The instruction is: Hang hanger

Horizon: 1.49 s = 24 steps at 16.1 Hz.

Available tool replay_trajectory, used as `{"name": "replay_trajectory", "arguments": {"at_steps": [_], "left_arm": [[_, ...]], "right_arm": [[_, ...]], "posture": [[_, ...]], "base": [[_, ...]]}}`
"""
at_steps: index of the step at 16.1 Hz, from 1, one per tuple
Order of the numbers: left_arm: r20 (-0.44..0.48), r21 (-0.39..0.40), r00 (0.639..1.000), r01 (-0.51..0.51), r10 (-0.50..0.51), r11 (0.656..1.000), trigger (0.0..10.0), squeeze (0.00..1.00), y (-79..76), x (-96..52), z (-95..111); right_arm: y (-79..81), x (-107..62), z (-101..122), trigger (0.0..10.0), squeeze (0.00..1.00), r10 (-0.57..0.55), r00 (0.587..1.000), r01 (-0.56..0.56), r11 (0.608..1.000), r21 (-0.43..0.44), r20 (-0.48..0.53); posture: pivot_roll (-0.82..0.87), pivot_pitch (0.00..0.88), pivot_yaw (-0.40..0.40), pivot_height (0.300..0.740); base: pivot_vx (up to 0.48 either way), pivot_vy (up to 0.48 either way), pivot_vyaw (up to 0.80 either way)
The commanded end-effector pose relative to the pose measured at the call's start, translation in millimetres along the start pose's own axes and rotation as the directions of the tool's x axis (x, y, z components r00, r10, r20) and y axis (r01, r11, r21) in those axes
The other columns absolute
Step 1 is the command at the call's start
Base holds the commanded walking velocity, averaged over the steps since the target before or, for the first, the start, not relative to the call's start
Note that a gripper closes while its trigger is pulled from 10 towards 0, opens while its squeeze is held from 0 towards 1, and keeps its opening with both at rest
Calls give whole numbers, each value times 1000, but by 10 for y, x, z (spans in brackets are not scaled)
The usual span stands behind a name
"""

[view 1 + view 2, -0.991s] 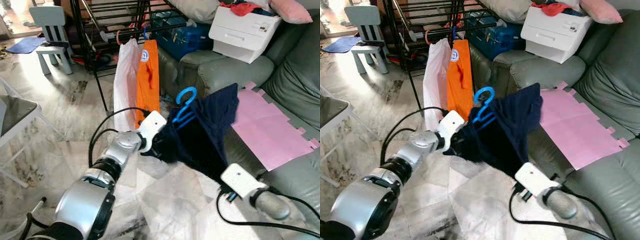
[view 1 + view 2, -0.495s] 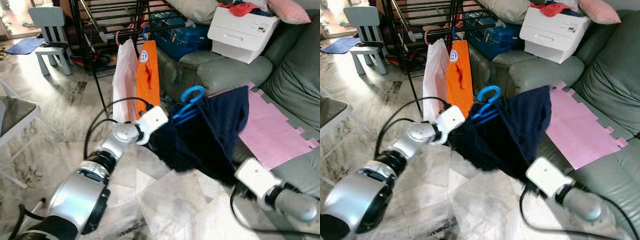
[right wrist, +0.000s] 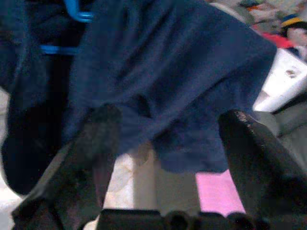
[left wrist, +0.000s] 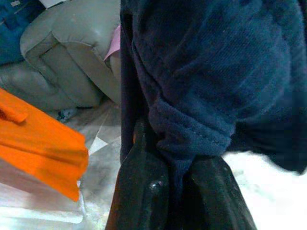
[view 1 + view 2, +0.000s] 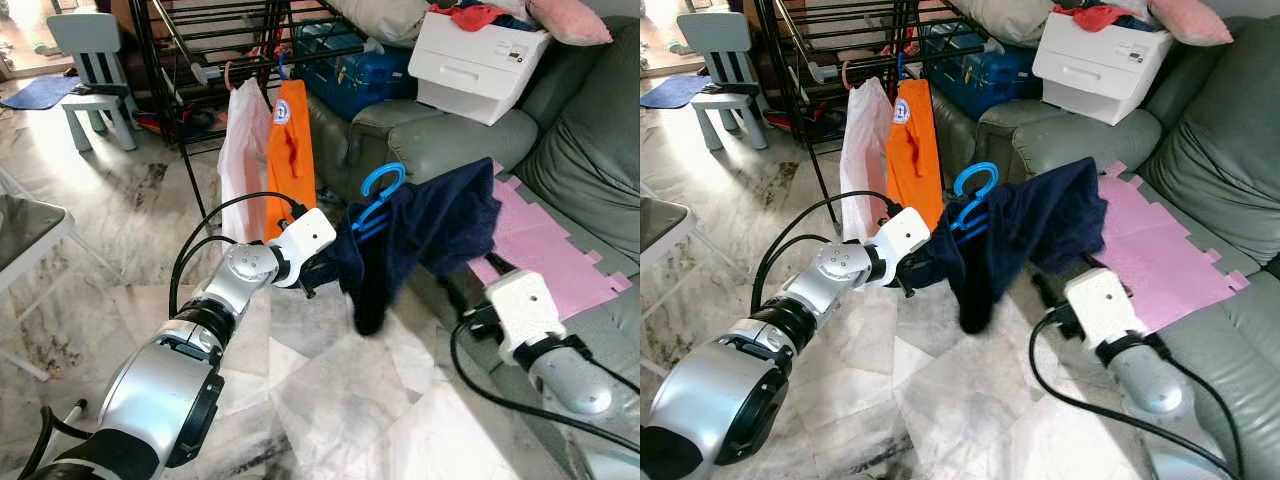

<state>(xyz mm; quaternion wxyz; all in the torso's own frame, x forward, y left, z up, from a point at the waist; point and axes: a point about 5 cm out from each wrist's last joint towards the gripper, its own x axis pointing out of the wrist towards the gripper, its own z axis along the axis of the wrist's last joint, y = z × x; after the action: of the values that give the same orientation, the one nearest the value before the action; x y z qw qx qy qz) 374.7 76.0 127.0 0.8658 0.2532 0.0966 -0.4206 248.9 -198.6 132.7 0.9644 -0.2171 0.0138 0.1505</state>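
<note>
The left gripper (image 4: 180, 182) has its fingers pinched on a fold of the navy garment (image 5: 420, 235), which is draped over a blue hanger (image 5: 378, 200); the hook of that hanger stands up above the cloth, roughly mid-scene, in front of the grey sofa (image 5: 440, 140). The right gripper (image 3: 163, 143) sits just to the right of the garment with its fingers spread wide and nothing between them, so the whole load hangs from the left side alone.

The main risk, as I judge it, is that the grip is on fabric, not on the hanger itself. The garment sags in a lump toward the marble floor (image 5: 150, 190); if the arm swings toward the black drying rack (image 5: 200, 60) at far left, the cloth could slide through the fingers or slip off the hanger's shoulders, and the hanger could drop free.

A second risk is the hook's attitude: it tilts rather than standing square, so it may miss the rack's rail or catch beside the orange garment (image 5: 293, 150) and white garment (image 5: 243, 150) already hanging there, nudging them off.

The dangling cloth could also snag the black cable (image 5: 215, 235) looping off the left arm
</note>
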Motion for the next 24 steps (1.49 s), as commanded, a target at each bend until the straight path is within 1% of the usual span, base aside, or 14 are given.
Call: {"name": "replay_trajectory", "arguments": {"at_steps": [1,2,3,4,6,7,10,12,14,19,20,22,23,24], "left_arm": [[58,14,998,-8,7,1000,0,0,56,9,148],[66,49,997,26,-29,998,0,0,59,-4,173],[67,62,997,38,-42,997,0,0,59,-9,177],[69,138,993,83,-93,987,0,0,48,-32,187],[11,273,985,161,-171,948,0,0,15,-84,113],[-6,282,985,169,-175,944,0,0,13,-94,81],[-106,403,964,267,-245,876,0,0,-76,-154,-101],[-82,409,952,301,-293,862,0,0,-123,-173,-113],[-78,470,926,361,-370,805,0,0,-193,-211,-128],[33,516,922,315,-386,796,0,0,-224,-191,24],[42,525,916,320,-400,788,0,0,-240,-182,50],[64,540,908,318,-414,780,0,0,-266,-167,94],[71,541,905,317,-418,779,0,0,-273,-161,110],[71,541,905,317,-418,779,0,0,-273,-161,110]], "right_arm": [[63,-11,-1,10000,1000,57,998,-57,998,13,4],[89,-116,6,10000,1000,210,977,-212,975,-65,-31],[80,-144,6,10000,1000,240,970,-244,965,-95,-46],[-67,-221,-8,10000,1000,251,963,-265,948,-175,-99],[-362,-342,9,10000,1000,222,962,-255,938,-236,-155],[-406,-372,22,10000,1000,228,959,-264,932,-248,-166],[-497,-415,79,10000,1000,232,954,-284,905,-317,-191],[-501,-425,89,10000,1000,248,951,-295,910,-292,-187],[-482,-437,45,10000,1000,266,943,-315,908,-276,-200],[-419,-461,-31,10000,984,338,920,-368,919,-143,-196],[-413,-470,-76,10000,769,359,911,-383,920,-88,-204],[-378,-488,-169,10000,694,399,890,-410,912,-7,-219],[-375,-497,-204,3882,663,410,883,-420,908,6,-230],[-375,-497,-204,3882,663,410,883,-420,908,6,-230]], "posture": [[-52,0,-28,740],[-53,0,-27,740],[-55,0,-26,740],[-56,0,-28,740],[-59,0,-28,740],[-59,0,-28,740],[-62,0,-27,740],[-59,0,-28,740],[-56,0,-30,740],[-56,0,-33,740],[-57,0,-32,740],[-58,0,-32,740],[-57,0,-32,740],[-57,0,-32,740]], "base": [[0,0,0],[0,0,0],[0,0,0],[0,0,0],[0,0,0],[0,0,0],[0,0,0],[0,0,0],[0,0,0],[0,0,0],[0,0,0],[0,0,0],[0,0,0],[0,0,0]]}}
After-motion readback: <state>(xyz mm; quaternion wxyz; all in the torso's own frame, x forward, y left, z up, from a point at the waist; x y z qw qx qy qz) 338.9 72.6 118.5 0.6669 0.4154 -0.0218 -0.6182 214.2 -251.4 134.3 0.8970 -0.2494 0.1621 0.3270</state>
